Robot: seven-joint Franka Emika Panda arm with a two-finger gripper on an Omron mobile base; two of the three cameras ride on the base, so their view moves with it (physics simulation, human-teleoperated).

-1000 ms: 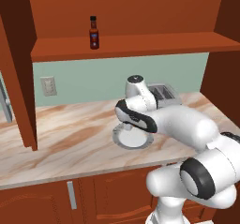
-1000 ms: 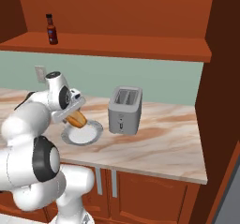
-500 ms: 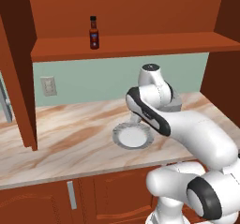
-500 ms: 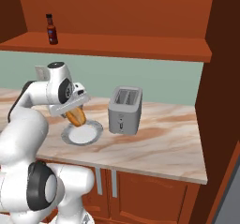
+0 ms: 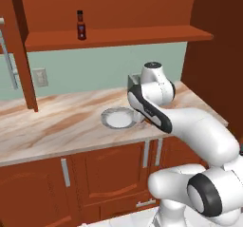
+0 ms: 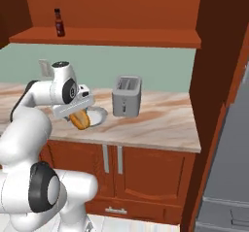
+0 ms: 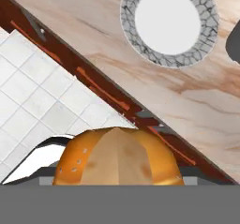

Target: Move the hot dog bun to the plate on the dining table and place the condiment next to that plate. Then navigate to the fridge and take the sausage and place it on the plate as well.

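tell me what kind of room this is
A kitchen, rendered rather than real. A marble-look counter runs over red-brown wood cabinets, a grey toaster stands on it near a pale plate, and a sauce bottle sits on the shelf above.

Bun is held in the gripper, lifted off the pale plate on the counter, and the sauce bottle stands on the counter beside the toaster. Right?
Not quite. The sauce bottle stands on the wooden shelf above the counter, as the right base view shows. The rest holds: the gripper holds the bun clear of the pale plate.
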